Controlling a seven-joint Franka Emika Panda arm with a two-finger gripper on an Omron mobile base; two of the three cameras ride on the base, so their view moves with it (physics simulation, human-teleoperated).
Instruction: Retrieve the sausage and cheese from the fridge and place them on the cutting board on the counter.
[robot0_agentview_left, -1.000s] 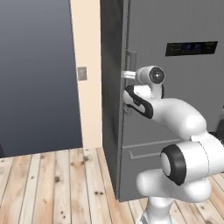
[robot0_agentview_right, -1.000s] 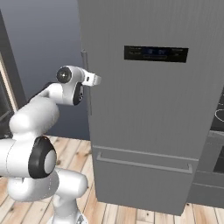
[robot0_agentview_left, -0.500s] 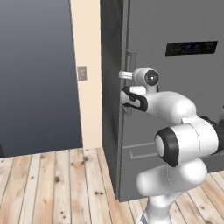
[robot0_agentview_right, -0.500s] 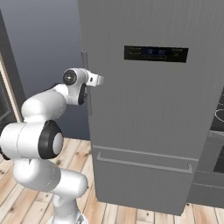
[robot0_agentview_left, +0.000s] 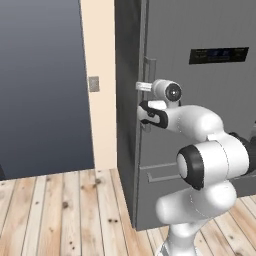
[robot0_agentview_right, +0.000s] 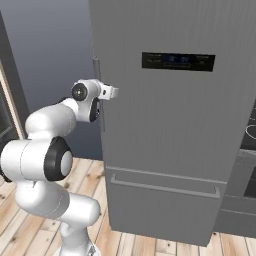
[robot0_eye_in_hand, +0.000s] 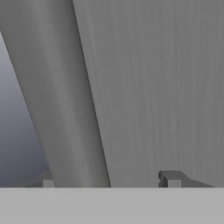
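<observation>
Since a second ago the arm reached out further toward the fridge: elbow swung up and closer to the base, wrist pushed in against the fridge (robot0_agentview_right: 170, 125) door edge. Base and cameras didn't shift; the fridge sat where it was.

Gripper (robot0_eye_in_hand: 109, 177) was at the long vertical handle (robot0_eye_in_hand: 61, 100) on the door's left edge, clearly below the level of the black display strip (robot0_agentview_right: 178, 61). In the hand view one finger tip stood on each side of the bar, so the handle ran between them. Jaws looked partway in from wide, with a clear gap on the right of the bar. So it hadn't actually clamped the handle yet.

Progress, my read: barely started.
- Door was flush and shut in both base views; lower drawer (robot0_agentview_right: 165, 187) shut too.
- Sausage and cheese presumably inside, behind the closed door, so position unknown.
- No cutting board or worktop in any frame; at the far right of the right base view there was a dark appliance (robot0_agentview_right: 245, 165) beside the fridge, nothing more.

Left to do: finish the grip, swing the door open, pick both items, carry them to the board. Basically everything.
</observation>
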